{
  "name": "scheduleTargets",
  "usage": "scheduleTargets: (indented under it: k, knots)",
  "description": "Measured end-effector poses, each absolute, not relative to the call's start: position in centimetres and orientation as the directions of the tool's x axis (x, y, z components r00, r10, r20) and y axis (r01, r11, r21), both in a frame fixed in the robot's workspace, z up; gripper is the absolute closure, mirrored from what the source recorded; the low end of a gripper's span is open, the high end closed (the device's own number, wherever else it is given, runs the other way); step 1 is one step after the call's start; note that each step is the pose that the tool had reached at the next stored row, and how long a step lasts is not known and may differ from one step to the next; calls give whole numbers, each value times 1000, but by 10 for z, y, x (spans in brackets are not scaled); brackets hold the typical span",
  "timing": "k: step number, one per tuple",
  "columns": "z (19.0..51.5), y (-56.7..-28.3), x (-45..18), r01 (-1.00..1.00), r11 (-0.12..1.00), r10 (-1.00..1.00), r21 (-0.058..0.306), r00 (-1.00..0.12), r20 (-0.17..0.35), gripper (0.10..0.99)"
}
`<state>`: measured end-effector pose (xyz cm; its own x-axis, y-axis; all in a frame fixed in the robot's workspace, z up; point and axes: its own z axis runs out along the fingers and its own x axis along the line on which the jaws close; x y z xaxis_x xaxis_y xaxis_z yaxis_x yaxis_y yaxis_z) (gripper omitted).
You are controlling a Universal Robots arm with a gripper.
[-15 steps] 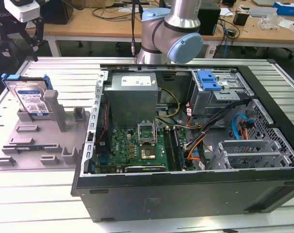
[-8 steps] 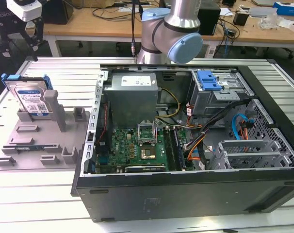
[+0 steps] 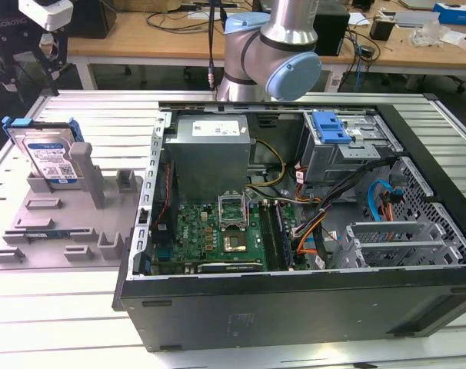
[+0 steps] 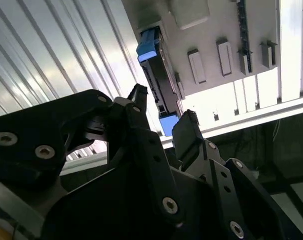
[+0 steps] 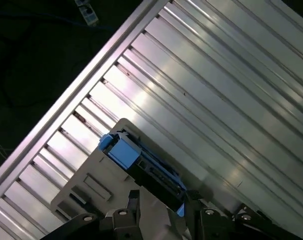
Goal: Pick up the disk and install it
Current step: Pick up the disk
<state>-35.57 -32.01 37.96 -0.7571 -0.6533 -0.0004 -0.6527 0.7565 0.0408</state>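
Note:
The disk (image 3: pixel 48 157) stands on edge in a slot of the grey fixture plate (image 3: pixel 71 223), at the exterior view's left. Its white-and-blue label faces forward and its blue carrier frame shows at the top. In both wrist views I look down on its thin edge (image 4: pixel 159 80) (image 5: pixel 141 167), with blue frame ends at either side. My gripper (image 4: pixel 161 112) (image 5: pixel 161 200) hangs above it, apart from it. The two black fingers are spread and open with nothing between them, roughly in line with the disk's edge.
An open computer case (image 3: pixel 294 215) lies at the exterior view's right, with a motherboard, cables and a drive bay with a blue latch (image 3: pixel 329 127). The arm's base (image 3: pixel 271 54) stands behind it. The ribbed aluminium table (image 5: pixel 231 90) has an edge close to the fixture.

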Motion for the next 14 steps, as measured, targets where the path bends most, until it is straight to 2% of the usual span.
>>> scheduleTargets:
  k: [14]
  knots:
    - [379, -320, -356, -816, 577, -816, 30, -578, 9, 604]
